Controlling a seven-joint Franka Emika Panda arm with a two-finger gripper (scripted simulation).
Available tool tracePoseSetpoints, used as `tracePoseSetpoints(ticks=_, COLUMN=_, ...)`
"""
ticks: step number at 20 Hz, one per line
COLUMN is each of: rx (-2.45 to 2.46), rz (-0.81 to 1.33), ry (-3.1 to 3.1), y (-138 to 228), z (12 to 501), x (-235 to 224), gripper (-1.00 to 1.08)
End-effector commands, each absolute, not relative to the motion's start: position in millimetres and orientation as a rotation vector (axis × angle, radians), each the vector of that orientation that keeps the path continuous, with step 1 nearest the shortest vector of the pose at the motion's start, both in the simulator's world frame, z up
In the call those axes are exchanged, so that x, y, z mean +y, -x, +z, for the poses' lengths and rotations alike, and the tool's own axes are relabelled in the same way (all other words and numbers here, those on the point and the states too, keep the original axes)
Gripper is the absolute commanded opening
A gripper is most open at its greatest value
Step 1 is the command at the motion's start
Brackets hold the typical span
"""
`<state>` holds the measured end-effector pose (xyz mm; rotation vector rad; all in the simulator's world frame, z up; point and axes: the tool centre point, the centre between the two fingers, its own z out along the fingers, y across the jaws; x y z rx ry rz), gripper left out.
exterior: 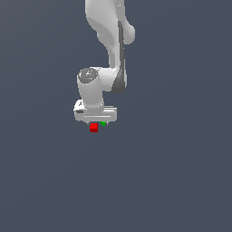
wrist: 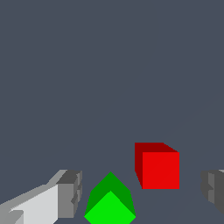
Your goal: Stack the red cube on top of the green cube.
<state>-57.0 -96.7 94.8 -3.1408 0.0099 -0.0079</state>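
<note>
Jaws spread wide around red cube [wrist: 160,169] and turned green cube [wrist: 110,204].

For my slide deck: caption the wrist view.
Open gripper fingers flank the red cube and green cube, which sit apart, neither grasped.

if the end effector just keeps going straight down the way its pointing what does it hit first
Probably one of the cubes. In the wrist view both the green cube and the red cube lie between the open fingers of the end effector, so either could be met first; depth is unclear, and the fingers may straddle both.
</note>
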Motion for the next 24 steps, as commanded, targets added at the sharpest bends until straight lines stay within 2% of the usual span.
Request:
tracePoseSetpoints(ticks=1, rx=0.010, rz=-0.005, ry=3.141, y=66, z=83, x=-112, gripper=1.00)
tracePoseSetpoints(ticks=7, rx=0.011, rz=0.001, ry=3.142, y=76, z=70, x=-130, gripper=1.00)
tracePoseSetpoints(ticks=16, rx=0.012, rz=0.001, ry=3.142, y=75, z=67, x=-130, gripper=1.00)
tracePoseSetpoints(ticks=24, rx=0.012, rz=0.000, ry=3.142, y=76, z=34, x=-130, gripper=1.00)
